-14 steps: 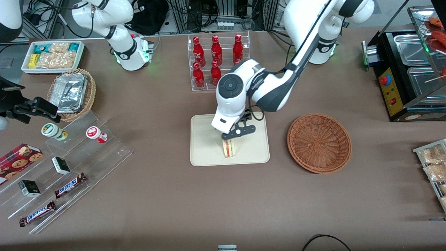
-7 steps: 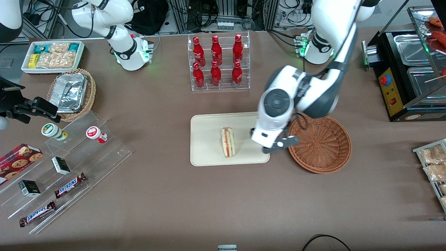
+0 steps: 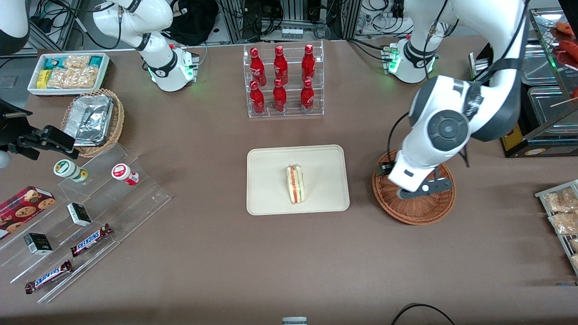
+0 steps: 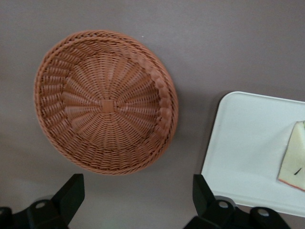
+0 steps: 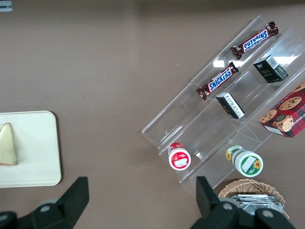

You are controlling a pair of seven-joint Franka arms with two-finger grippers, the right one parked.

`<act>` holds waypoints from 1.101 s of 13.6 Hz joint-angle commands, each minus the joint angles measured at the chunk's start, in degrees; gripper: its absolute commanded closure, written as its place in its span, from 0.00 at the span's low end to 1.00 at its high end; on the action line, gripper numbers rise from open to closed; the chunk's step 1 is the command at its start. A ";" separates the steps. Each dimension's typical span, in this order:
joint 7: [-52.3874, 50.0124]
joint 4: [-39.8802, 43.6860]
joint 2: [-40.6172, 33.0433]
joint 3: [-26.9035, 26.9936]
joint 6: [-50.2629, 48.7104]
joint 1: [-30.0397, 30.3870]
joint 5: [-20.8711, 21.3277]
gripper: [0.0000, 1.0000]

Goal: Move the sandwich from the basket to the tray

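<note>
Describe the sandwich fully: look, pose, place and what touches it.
The sandwich is a small wedge of pale bread with red, orange and green filling stripes showing along its upturned edge. It lies near the middle of the cream tray, long axis running toward the front camera, resting only on the tray floor and clear of the rim. Nothing else touches it. The gripper hangs open above the empty reddish-brown basket, toward the working arm's end of the table, well apart from the sandwich.
</note>
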 commanded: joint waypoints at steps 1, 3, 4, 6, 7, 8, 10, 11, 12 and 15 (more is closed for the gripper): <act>4.51 -1.75 -4.02 -0.54 -2.47 3.06 -0.90 0.00; 7.32 -1.75 -6.48 -0.63 -5.28 5.60 -0.81 0.00; 9.51 -1.66 -7.36 -0.72 -6.51 7.01 -0.90 0.00; 13.91 -0.61 -8.68 -0.98 -9.59 9.56 -1.24 0.00; 15.49 -0.69 -10.26 -2.55 -10.47 11.49 -1.25 0.00; 16.99 -0.61 -11.06 -4.91 -11.61 14.90 -1.25 0.00; 18.23 -0.25 -12.64 -9.49 -13.46 20.62 -1.16 0.00; 19.01 -0.17 -13.60 -10.81 -14.17 22.39 -1.16 0.00; 20.33 -0.08 -14.57 -11.26 -14.78 23.62 -1.16 0.00; 22.36 3.16 -15.72 -11.35 -20.39 25.12 -1.25 0.00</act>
